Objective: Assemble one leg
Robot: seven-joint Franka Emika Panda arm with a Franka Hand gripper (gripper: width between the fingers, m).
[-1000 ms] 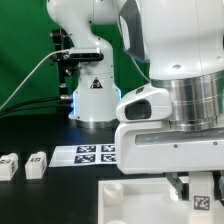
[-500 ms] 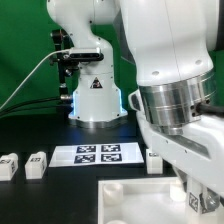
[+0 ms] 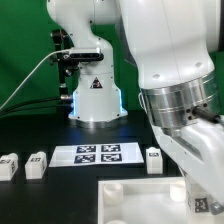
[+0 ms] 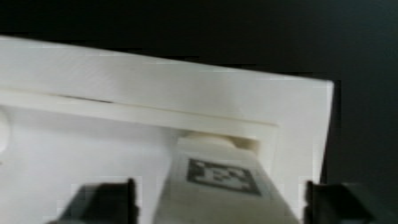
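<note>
In the wrist view my gripper [image 4: 215, 192] is open around a white leg [image 4: 222, 176] that shows a black-and-white marker. Dark fingers [image 4: 107, 202] stand on either side of it. The leg points at a corner socket [image 4: 215, 140] of the large white tray-like piece [image 4: 107, 80], close above it or touching; I cannot tell which. In the exterior view the tray-like piece [image 3: 128, 198] lies at the front, and the arm's bulky wrist [image 3: 185, 115] hides most of the fingers but not the leg between them. Three loose legs stand on the black table: two [image 3: 8, 166] [image 3: 37, 164] at the exterior view's left and one [image 3: 154, 159] beside the arm.
The marker board [image 3: 98, 153] lies flat behind the tray-like piece. The robot's white base [image 3: 95, 95] with a lit blue strip stands at the back, before a green backdrop. A cable [image 3: 30, 80] runs off toward the exterior view's left.
The wrist has turned and shifted toward the exterior view's right. The leg between my fingers is still in the exterior view, and the loose leg beside the arm has come into sight.
</note>
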